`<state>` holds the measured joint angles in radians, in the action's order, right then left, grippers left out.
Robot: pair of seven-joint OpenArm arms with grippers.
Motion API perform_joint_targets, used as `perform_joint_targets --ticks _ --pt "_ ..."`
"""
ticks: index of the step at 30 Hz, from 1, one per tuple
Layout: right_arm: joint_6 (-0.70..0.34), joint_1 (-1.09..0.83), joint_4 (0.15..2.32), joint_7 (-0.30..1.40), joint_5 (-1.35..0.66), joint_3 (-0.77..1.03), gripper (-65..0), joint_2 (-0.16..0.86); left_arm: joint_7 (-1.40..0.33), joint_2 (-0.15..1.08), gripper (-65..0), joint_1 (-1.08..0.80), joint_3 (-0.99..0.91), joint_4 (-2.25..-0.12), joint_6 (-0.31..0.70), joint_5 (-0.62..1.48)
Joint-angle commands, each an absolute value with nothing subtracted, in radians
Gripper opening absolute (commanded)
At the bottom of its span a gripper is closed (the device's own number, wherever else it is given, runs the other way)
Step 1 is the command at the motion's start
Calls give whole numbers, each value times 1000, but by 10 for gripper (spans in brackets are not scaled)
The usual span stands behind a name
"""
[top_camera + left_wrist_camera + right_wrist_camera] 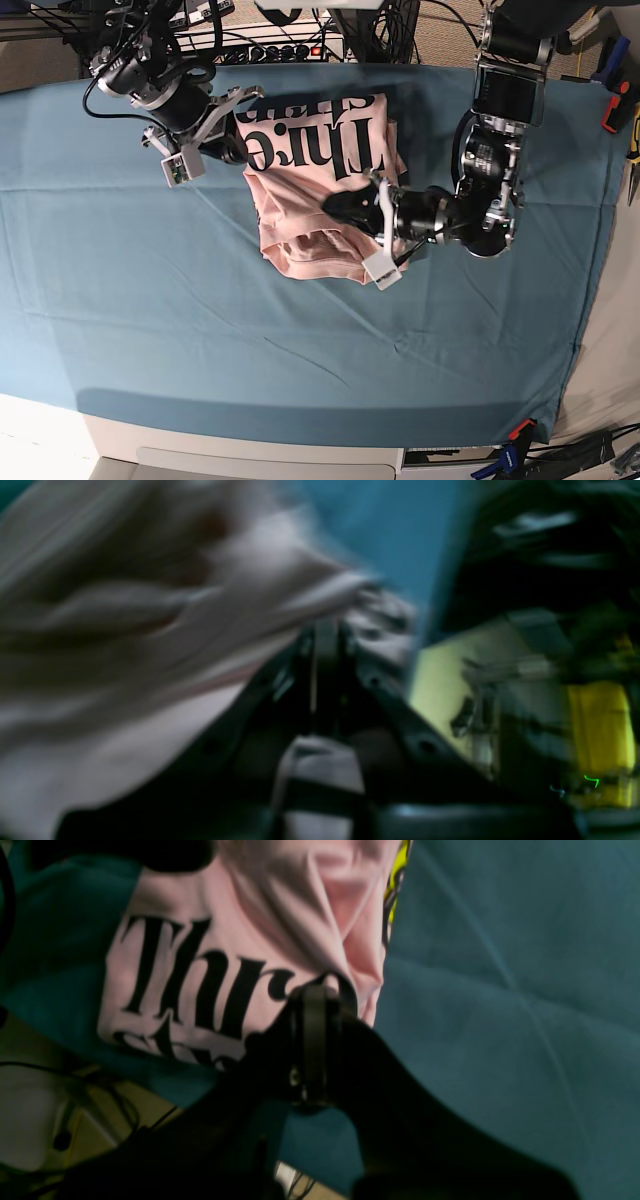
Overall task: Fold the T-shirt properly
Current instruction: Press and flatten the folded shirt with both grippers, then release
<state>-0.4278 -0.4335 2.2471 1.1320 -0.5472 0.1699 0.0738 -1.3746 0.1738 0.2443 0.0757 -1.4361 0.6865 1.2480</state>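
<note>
The pale pink T-shirt (320, 170) lies bunched on the teal cloth at the back middle, with its black lettering (315, 145) facing up. My right gripper (240, 152) is at the shirt's left edge. In the right wrist view that gripper (315, 992) is shut on the printed fabric (200, 980). My left gripper (342, 205) reaches in from the right over the shirt's lower folds. The blurred left wrist view shows it (327, 630) shut on a pulled-up ridge of pink fabric (150, 630).
The teal cloth sheet (200, 330) covers the whole table. Cables and electronics (270, 40) crowd the back edge. Hand tools (618, 95) lie off the right edge, and clamps (515, 440) grip the cloth at the front right corner.
</note>
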Motion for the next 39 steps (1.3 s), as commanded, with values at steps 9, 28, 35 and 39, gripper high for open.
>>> perform_joint_targets --ticks 9,28,35,39 --pt "-433 -356 2263 1057 -503 172 -650 75 -1396 168 -650 138 69 -1524 698 1467" --pt "-525 -27 1787 1046 -519 20 -650 -11 -1396 183 -650 -39 69 -1558 698 1292" --pt "-524 62 1645 1042 -411 22 -650 -5 -1396 184 -650 -41 69 -1558 698 1221" --pt "-524 70 1634 1027 -360 22 -650 0 -1396 211 -650 -41 69 -1558 693 1142"
